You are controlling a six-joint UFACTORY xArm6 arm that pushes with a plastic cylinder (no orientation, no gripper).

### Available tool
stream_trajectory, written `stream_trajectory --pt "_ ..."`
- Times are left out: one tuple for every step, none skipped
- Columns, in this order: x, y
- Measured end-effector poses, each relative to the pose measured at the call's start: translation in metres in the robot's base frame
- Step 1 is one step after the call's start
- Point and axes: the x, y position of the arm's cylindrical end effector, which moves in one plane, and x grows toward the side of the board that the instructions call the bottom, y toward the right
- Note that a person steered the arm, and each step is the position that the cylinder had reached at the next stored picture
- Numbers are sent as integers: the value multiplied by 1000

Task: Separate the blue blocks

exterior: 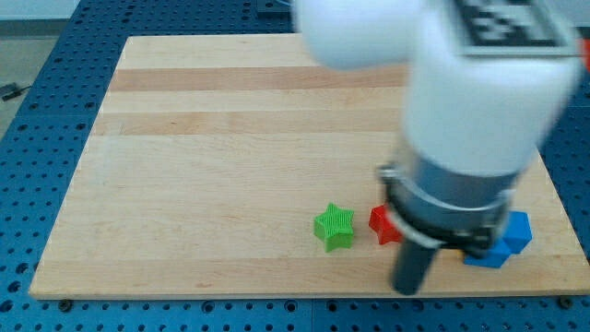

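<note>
Blue blocks [505, 239] show at the view's lower right, partly hidden behind the arm; two blue pieces touch each other, shapes unclear. A red block [381, 224], mostly hidden by the arm, lies to their left. A green star [334, 227] lies left of the red block. My tip [407, 288] is at the end of the dark rod, near the board's bottom edge, below the red block and left of the blue blocks.
The wooden board [230, 138] lies on a blue perforated table [37, 138]. The large white and grey arm body [470, 120] blurs and covers the view's upper right and part of the blocks.
</note>
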Motion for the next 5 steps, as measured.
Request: stream_trajectory --pt "0 70" --pt "0 124" --pt "-17 136" --pt "-38 115" --pt "-48 77"
